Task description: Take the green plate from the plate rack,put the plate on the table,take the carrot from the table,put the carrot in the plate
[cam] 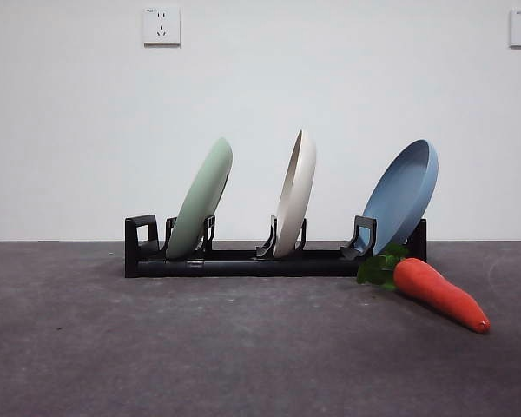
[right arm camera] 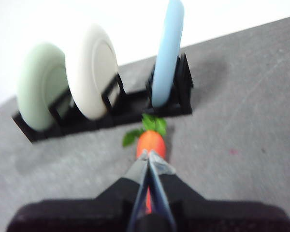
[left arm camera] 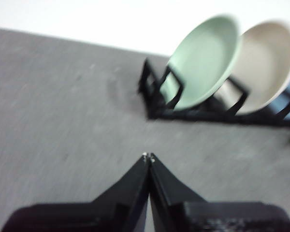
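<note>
Pale sage green, the green plate (cam: 201,198) stands on its edge in the end slot of the plate rack (cam: 243,259), leaning on the black prongs, with the cream-white plate (cam: 296,193) in the middle slot and the blue plate (cam: 403,195) at the other end; nothing is lifted yet, so I judge the task is at its very start; the carrot (cam: 440,294) lies on the table (cam: 156,347) just before the blue plate's end of the rack, its green leaves toward the rack and its thin tip pointing away from it; the left gripper (left arm camera: 149,157) has its two black jaws pressed together with no gap and it holds nothing; in the left wrist view it hangs over bare table, and the green plate (left arm camera: 203,60) is ahead of it, nearer than the other plates, showing its hollow face; so the left arm seems the better placed one for the plate, and its jaws must first open to take the raised rim; the right gripper (right arm camera: 150,155) is likewise closed and empty, well short of the carrot (right arm camera: 151,143), whose long axis runs along the line of the jaws; neither arm shows in the front view.
</note>
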Robot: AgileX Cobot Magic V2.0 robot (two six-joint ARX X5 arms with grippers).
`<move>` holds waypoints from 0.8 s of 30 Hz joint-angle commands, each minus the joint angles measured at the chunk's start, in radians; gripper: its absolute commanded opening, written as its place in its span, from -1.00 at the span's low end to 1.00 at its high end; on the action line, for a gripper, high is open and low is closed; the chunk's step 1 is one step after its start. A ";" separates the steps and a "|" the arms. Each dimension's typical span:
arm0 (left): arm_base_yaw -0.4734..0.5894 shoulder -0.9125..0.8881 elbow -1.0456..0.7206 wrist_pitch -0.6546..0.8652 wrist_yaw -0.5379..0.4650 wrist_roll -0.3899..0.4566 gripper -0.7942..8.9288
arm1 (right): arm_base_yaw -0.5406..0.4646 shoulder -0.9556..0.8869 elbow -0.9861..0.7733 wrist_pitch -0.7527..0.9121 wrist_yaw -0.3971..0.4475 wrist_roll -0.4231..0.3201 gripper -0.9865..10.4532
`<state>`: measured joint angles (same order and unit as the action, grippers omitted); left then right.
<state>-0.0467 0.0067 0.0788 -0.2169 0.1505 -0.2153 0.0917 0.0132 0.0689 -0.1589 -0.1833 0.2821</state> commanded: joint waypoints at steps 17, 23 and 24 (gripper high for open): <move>0.003 0.302 0.517 -0.285 0.330 0.039 -0.85 | 0.002 0.449 0.658 -0.515 -0.276 -0.203 -0.85; 0.003 0.403 0.675 -0.481 0.460 0.171 -0.85 | 0.002 0.610 0.837 -0.749 -0.426 -0.372 -0.85; 0.003 0.414 0.694 -0.511 0.480 0.191 -0.85 | 0.002 0.629 0.856 -0.780 -0.440 -0.390 -0.85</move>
<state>-0.0467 0.4168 0.7612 -0.7074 0.6102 -0.0959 0.0921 0.6350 0.9138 -0.9215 -0.6125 -0.0334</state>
